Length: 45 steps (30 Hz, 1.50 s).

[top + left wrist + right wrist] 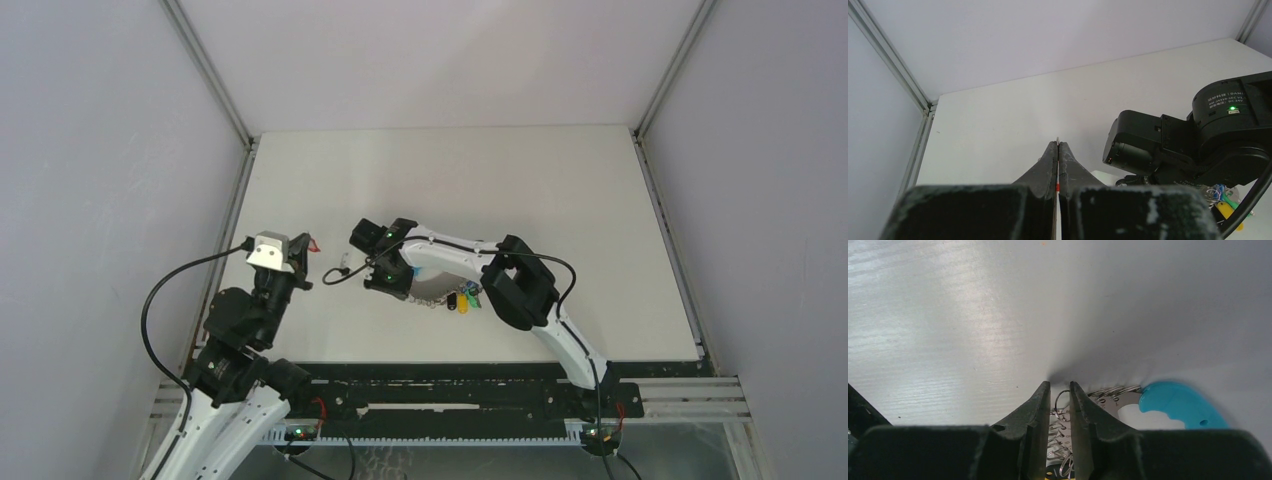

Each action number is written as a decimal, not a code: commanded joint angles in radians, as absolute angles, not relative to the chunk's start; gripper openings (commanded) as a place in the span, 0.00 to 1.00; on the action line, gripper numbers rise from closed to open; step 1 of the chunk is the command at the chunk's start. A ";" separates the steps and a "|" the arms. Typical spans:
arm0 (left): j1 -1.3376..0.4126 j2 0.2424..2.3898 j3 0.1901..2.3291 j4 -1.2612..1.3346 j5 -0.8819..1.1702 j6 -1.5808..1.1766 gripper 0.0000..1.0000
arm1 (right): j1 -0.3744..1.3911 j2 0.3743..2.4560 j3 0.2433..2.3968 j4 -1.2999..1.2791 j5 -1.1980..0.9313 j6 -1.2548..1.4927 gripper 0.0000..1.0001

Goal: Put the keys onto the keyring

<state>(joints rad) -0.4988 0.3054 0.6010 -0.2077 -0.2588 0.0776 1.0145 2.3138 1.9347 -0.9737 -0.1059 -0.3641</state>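
Left end effector [1058, 150] grips key [313, 243] near table [270, 190] edge.

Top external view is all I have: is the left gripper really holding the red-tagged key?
Observer: Yes. The left wrist view shows the left gripper shut on the key, its metal tip poking past the fingertips.
Operator: And the other arm's jaws?
Observer: The right gripper stands slightly open, its fingers straddling small wire loops of the keyring.
Operator: Which side is its coloured part?
Observer: The blue band lies right of the fingers in the right wrist view, not between them.
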 commanded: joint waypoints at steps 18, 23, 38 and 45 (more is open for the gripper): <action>-0.491 0.303 0.594 -0.169 -0.254 0.058 0.00 | 1.034 2.314 1.991 -1.013 -0.028 -0.375 0.06; -0.491 0.305 0.592 -0.169 -0.254 0.058 0.00 | 1.031 2.270 1.973 -0.975 -0.080 -0.370 0.00; -0.491 0.334 0.589 -0.160 -0.213 0.051 0.00 | 0.921 1.871 1.401 -0.355 -0.291 -0.269 0.00; -0.491 0.357 0.584 -0.145 -0.146 0.050 0.00 | 0.856 1.749 1.193 -0.102 -0.397 -0.226 0.00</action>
<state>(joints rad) -0.4969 0.3405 0.6010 -0.2016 -0.2047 0.0624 0.8799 1.8259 1.2602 -0.3439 -0.3084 -0.2703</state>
